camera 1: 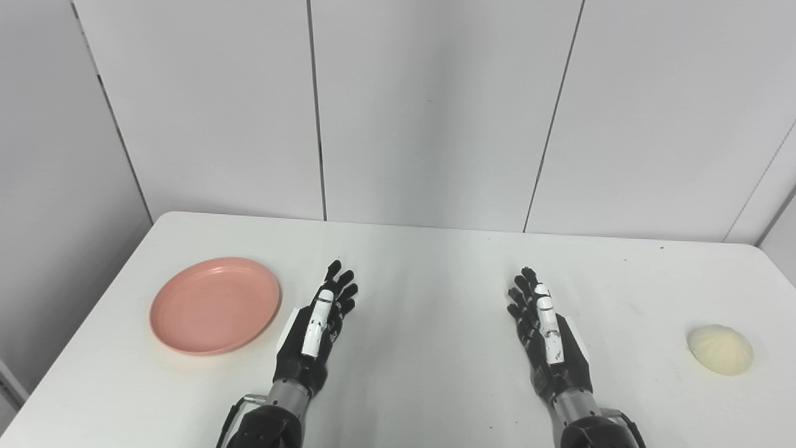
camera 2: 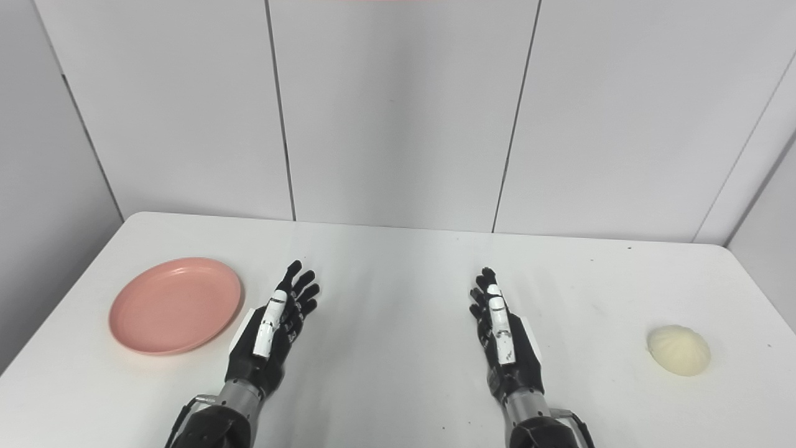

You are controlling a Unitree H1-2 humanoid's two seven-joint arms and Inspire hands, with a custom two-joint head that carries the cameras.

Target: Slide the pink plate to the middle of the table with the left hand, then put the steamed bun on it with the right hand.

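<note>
The pink plate (camera 1: 214, 304) lies empty on the left side of the white table (camera 1: 429, 280). The steamed bun (camera 1: 720, 349), pale cream and domed, sits near the table's right edge. My left hand (camera 1: 317, 330) is open with fingers stretched forward, just right of the plate and not touching it. My right hand (camera 1: 547, 333) is open too, fingers stretched forward, well left of the bun. Both hands hold nothing. The plate (camera 2: 176, 305) and the bun (camera 2: 678, 350) also show in the right eye view.
Grey wall panels (camera 1: 429, 112) stand right behind the table's far edge. The table's left edge runs close by the plate, and its right edge close by the bun.
</note>
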